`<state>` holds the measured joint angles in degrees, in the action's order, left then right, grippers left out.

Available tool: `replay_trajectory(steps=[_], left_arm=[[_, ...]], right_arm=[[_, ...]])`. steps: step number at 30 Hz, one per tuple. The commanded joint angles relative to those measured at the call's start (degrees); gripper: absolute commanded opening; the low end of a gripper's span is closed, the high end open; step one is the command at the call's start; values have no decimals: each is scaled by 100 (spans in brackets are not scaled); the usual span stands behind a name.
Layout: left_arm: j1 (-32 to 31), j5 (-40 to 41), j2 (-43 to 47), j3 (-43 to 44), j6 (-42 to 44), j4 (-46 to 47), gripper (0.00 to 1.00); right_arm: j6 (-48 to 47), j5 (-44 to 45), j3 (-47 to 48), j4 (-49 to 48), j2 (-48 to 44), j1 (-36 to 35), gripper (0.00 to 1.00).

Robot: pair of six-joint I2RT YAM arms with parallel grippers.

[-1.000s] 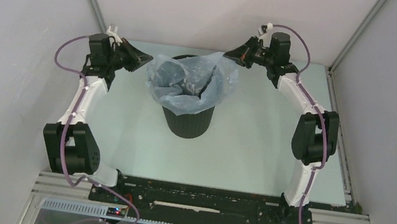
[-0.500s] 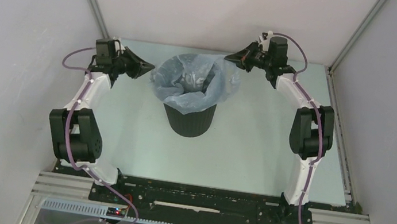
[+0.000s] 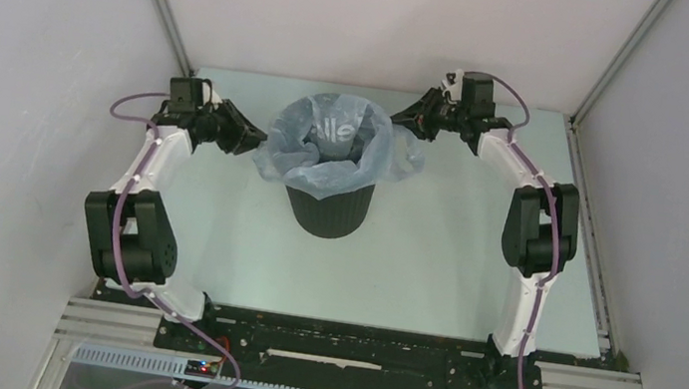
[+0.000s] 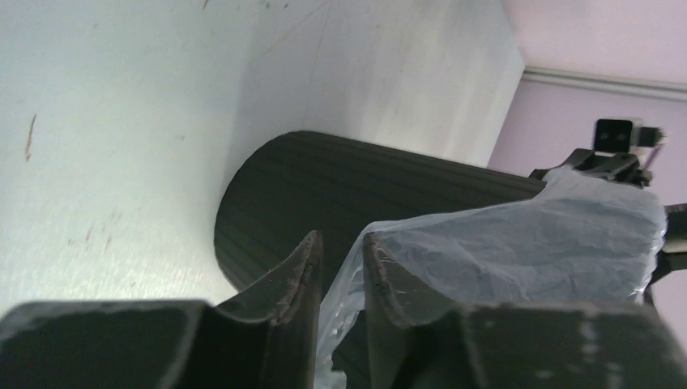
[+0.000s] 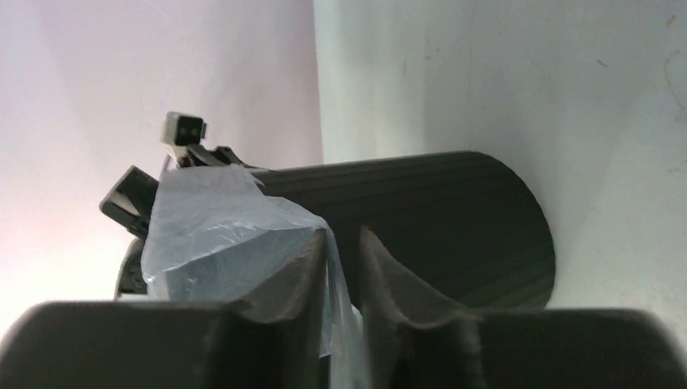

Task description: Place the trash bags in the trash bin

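Note:
The black trash bin stands mid-table with the pale grey-blue trash bag lining its mouth, edges folded out over the rim on both sides. My left gripper sits at the bag's left edge. In the left wrist view its jaws are slightly parted, with the bag draped over one finger and hanging loose in the gap, beside the bin. My right gripper is at the bag's right edge. Its jaws are also slightly parted, with film hanging between them beside the bin.
The pale table is walled in by grey panels on the left, back and right. A black rail holds both arm bases at the near edge.
Both grippers have come down toward the bin's rim. The bag, earlier stretched high and wide above the bin, now sits lower around the rim with its lettering showing inside.

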<state>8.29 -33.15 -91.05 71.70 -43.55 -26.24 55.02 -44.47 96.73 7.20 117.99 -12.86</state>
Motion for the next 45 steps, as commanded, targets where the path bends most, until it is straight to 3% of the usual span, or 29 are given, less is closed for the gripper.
replay_trajectory(steps=[1, 5, 8, 12, 18, 23, 26, 34, 40, 45], left_arm=[[53, 163, 669, 202, 596, -706, 40], [70, 433, 1147, 295, 698, -1022, 69], [106, 418, 1462, 284, 638, -1111, 81], [106, 387, 1870, -74, 501, -976, 91], [60, 152, 2278, -1143, 138, -654, 93], [-12, -29, 2185, -1708, -261, -74, 79], [-242, 17, 1950, -1702, -179, -61, 70], [-320, 42, 1260, -1815, -89, 157, 34], [-372, -190, 1091, -2023, -321, 729, 34], [-413, -314, 697, -2121, -347, 875, 23]], right_arm=[[-899, -180, 815, 1749, -373, 143, 39], [-1313, -148, 910, 2612, -790, 407, 57], [-1559, -90, 822, 3012, -1243, 555, 67], [-1552, -125, 27, 2808, -1916, 599, 77], [-1195, -25, -1807, 1841, -2831, 433, 86], [-819, 212, -2275, 1362, -2760, -126, 86], [-135, 329, -2783, 498, -2715, -181, 82], [232, 308, -3178, -524, -2091, -374, 44], [399, 369, -3188, -938, -1703, -522, 28], [374, 399, -3179, -1047, -1554, -549, 27]])
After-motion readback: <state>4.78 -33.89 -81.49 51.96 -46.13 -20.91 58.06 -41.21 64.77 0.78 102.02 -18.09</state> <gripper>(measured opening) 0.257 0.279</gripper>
